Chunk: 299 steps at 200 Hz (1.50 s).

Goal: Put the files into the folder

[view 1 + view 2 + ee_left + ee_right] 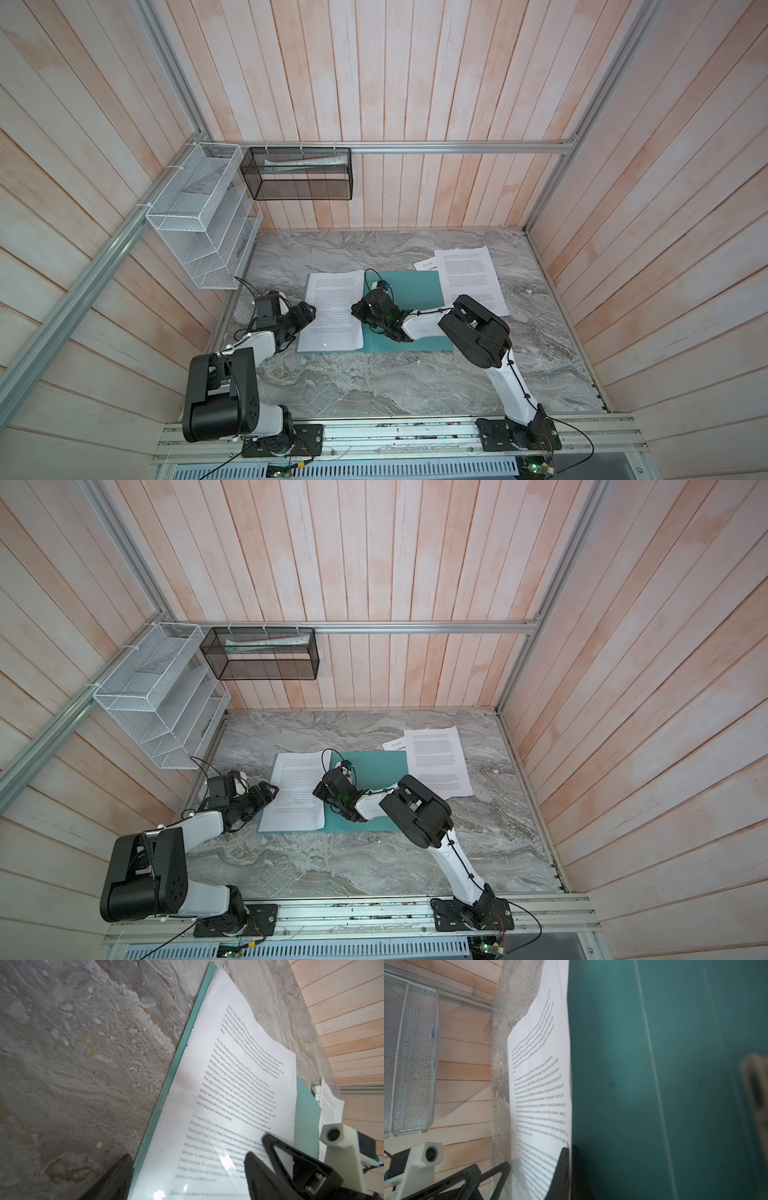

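1. Folder open, flat, mid table.
2. One sheet on folder's left half, text up.
3. Two more sheets on table by folder's right rear corner, overlapping each other, logo pg underneath.
4. L gripper at sheet's left edge, fingers spread wide, one over table, one over sheet.
5. R gripper at sheet's right edge, fingers pressed together; can't tell if paper betw. them.
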Tool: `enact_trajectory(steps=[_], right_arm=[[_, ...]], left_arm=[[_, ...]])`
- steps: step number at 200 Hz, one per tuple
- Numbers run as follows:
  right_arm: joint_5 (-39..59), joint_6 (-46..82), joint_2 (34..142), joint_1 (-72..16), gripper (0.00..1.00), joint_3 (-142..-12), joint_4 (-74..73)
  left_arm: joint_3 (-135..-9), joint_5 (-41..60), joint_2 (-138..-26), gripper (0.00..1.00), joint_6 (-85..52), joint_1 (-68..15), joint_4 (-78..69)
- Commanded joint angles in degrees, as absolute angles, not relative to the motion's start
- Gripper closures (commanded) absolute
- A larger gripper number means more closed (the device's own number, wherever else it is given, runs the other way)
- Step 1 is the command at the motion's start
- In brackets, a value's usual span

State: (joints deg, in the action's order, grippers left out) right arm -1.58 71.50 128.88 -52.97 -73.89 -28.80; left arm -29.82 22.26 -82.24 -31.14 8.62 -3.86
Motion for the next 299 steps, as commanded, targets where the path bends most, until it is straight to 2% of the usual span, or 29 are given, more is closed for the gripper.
enact_trajectory(steps=[1, 101, 120, 136, 140, 174, 213, 248, 258, 266, 283, 299], right_arm=[[-3.33, 72.63, 126.86, -53.7, 1.0, -74.9, -24.92], [0.82, 69.36, 127.39, -54.58, 1.0, -75.73, -25.98], [-0.48, 67.88, 125.18, -54.58, 0.61, -74.56, -26.39], [-3.33, 65.36, 122.92, -54.73, 0.38, -74.07, -25.06], [-4.25, 64.88, 122.36, -54.8, 0.35, -74.35, -23.77], [-7.53, 62.33, 117.65, -54.76, 0.29, -75.02, -13.37], [-8.38, 59.56, 112.36, -53.59, 0.28, -73.32, -2.81], [-10.27, 48.87, 102.9, -50.36, 0.26, -67.15, -0.37], [-12.25, 44.38, 100.84, -49.79, 0.17, -67.83, 2.84], [-14.98, 41.25, 99.27, -49.75, 0.03, -68.2, 5.55], [-17.96, 38.58, 97.46, -49.09, 0.02, -68.89, 10.02], [-14.03, 37.8, 96.62, -46.82, 0.02, -69.6, 13.0]], left_arm=[[-27.95, 22.41, -84.23, 0.14, -31.64, 8.6, -0.17], [-27.69, 22.32, -83.82, 0.14, -31.73, 8.61, -0.19], [-27.69, 22.19, -83.63, 0.14, -31.79, 8.59, -0.08], [-27.6, 21.9, -83.18, 0.14, -31.86, 8.59, 0.0], [-27.6, 21.8, -83.11, 0.14, -31.82, 8.61, 0.04], [-27.42, 21.49, -82.97, 0.14, -31.83, 8.61, -0.01], [-27.03, 21.28, -82.3, 0.14, -31.9, 8.6, -0.44], [-26.15, 20.31, -79.67, 0.14, -32.07, 8.61, -0.68], [-25.74, 19.72, -77.82, 0.14, -32.12, 8.61, -0.68], [-25.43, 19.14, -76.2, 0.13, -32.16, 8.61, -0.63], [-25.23, 17.55, -72.77, 0.12, -32.08, 8.57, 0.0], [-25.67, 17.36, -69.79, 0.12, -32.01, 8.5, 1.03]])
